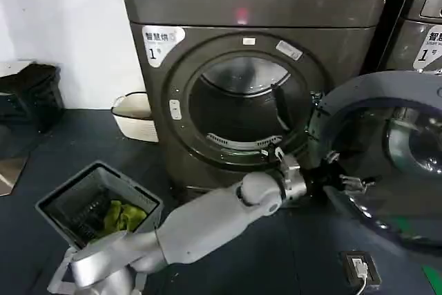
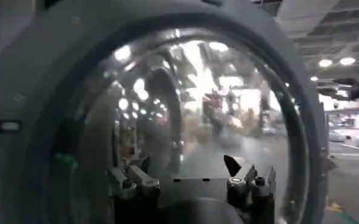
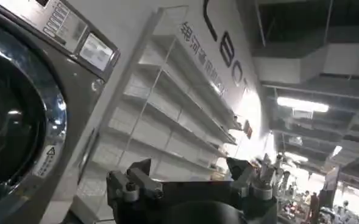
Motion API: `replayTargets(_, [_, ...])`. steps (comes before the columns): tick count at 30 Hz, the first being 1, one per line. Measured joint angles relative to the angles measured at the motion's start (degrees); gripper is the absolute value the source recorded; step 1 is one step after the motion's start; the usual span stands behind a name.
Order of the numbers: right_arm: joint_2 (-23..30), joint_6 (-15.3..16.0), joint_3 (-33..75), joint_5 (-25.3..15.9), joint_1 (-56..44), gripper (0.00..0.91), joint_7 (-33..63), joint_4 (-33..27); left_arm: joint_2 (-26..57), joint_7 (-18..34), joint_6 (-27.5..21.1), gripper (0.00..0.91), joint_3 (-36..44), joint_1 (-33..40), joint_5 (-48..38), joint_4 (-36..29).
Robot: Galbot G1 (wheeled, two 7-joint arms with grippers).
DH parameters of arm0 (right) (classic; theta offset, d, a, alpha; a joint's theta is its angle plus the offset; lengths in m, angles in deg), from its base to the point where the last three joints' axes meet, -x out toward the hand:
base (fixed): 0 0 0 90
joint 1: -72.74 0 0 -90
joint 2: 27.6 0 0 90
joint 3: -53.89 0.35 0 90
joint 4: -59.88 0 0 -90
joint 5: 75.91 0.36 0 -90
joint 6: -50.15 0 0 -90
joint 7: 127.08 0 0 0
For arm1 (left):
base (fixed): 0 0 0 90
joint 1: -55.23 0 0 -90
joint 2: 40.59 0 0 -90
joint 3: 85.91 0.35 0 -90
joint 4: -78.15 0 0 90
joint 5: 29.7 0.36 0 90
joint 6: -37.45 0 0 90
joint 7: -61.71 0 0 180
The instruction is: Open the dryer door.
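The dryer door (image 1: 387,157) is standing swung wide open at the right side of the head view, its grey plastic inner face and domed dark glass turned toward the camera, hinged off the right edge of the dryer (image 1: 255,67), whose round drum opening (image 1: 242,105) is gaping dark in the centre of the frame. The left claw (image 1: 345,183) is reaching across from the lower left on its long grey arm and is sitting right at the left rim of the open door, lower middle-right of the frame; its fingers are spread apart and nothing is pinched between them. In the left wrist view the door's inner face (image 2: 185,115) is looming large, glass bowl reflecting ceiling lights, and the two fingers (image 2: 133,182) are showing along the bottom edge with a clear gap between them, close to the glass. The right claw (image 3: 191,182) is hanging up beside a second grey machine (image 3: 39,91), its fingers also splayed with empty air between them, white shelving (image 3: 167,103) behind it. Back in the head view, a grey basket (image 1: 97,202) with green cloth (image 1: 121,215) in it is sitting on the dark floor at lower left, a white tub (image 1: 135,115) is resting beside the dryer's left side, and a small socket (image 1: 360,267) is lying on the floor at lower right.
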Motion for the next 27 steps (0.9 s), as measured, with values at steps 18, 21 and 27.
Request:
replayTargets(18, [-0.1, -2.1, 1.1, -0.6, -1.0, 0.907, 2.2, 0.1, 14.6, 6.5, 18.9, 0.907, -1.3, -3.7, -0.4, -9.3])
replayTargets(21, [-0.1, -2.9, 1.7, -0.6, -1.1, 0.907, 3.8, 0.0, 19.7, 6.7, 16.8, 0.907, -3.1, -5.4, -0.5, -13.7])
replayTargets(27, [0.0, -5.4, 2.5, -0.8, -0.9, 0.907, 4.5, 0.2, 31.9, 6.6, 15.9, 0.907, -5.3, -8.3, 2.2, -22.6])
